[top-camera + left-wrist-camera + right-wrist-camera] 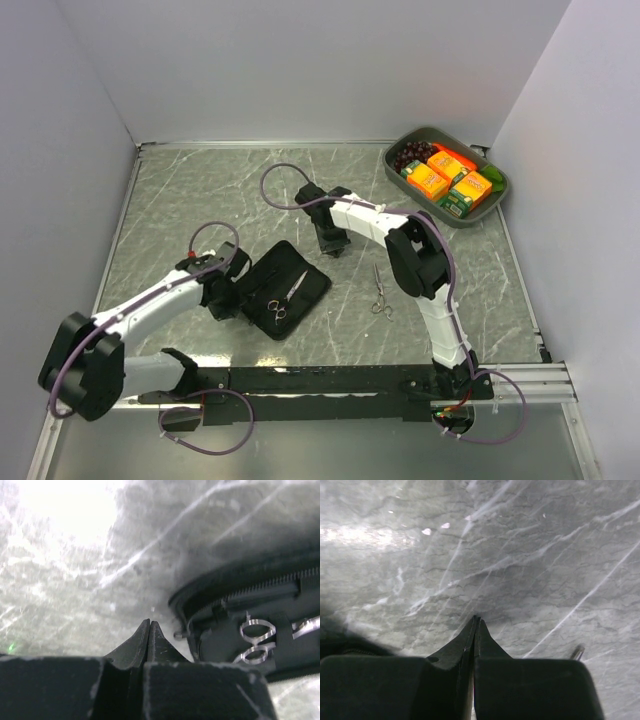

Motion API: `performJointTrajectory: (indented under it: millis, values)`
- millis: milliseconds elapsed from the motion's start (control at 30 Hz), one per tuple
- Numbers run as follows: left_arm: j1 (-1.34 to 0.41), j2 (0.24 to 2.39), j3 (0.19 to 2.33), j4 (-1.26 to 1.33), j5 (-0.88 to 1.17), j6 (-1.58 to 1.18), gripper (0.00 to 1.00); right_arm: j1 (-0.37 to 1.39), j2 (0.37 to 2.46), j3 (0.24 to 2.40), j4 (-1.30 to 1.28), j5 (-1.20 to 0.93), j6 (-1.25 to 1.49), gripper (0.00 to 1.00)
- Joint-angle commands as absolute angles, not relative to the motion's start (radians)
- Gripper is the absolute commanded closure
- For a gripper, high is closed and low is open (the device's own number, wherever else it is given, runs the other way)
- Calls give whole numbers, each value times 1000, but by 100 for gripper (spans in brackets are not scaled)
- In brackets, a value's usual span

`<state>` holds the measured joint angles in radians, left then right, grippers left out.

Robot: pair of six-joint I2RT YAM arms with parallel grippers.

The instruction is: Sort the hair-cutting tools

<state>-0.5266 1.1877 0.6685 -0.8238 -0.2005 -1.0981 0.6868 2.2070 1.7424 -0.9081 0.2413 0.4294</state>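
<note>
Though both grippers are in view, neither has hold of anything. The left gripper (150,625) has its black fingers pressed together tip to tip, resting just off the near-left edge of the case (280,600). The right gripper (476,620) is likewise closed and empty, over bare table (530,555) just beyond the far corner of the case.

The case is flat, black and rectangular, lying open and turned diagonally, with a toothed zip along its rim. On it lie the scissors (285,298), slim and of shiny silver metal. Their long axis runs diagonally, the ring handles toward the near left and the blades pointing to the far right. The left wrist view shows the two rings (257,640) bright against the dark lining.

A second scissors (380,290) lies on the table to the right of the case and apart from it. Its axis runs nearly near-to-far, rings nearest the arm bases and closed blades pointing away.

The table is grey, marble-patterned with pale veins. A grey oval tray (390,165) sits at the far right corner.
</note>
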Motion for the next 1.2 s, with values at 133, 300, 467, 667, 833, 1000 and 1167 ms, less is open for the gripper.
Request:
performJointTrajectory:
  millis: [133, 300, 467, 667, 833, 1000, 1167]
  values:
    - [-532, 1351, 735, -716, -305, -1118, 99, 718, 2131, 1661, -897, 163, 443, 100]
    - [-532, 1425, 794, -670, -350, -1085, 99, 753, 2097, 1596, -865, 98, 442, 100]
    - [-532, 1477, 877, -614, -371, -1048, 99, 778, 2020, 1471, -827, 42, 482, 100]
    - [-532, 1574, 992, -519, -339, -985, 99, 785, 1911, 1361, -801, -46, 523, 100]
    - [-534, 1689, 1054, -422, -272, -954, 99, 801, 1847, 1316, -801, -55, 535, 100]
    - [-541, 1804, 1120, -316, -210, -925, 99, 802, 1795, 1273, -804, -20, 546, 100]
    - [-546, 1809, 1170, -272, -196, -893, 99, 802, 1749, 1241, -827, 44, 551, 100]
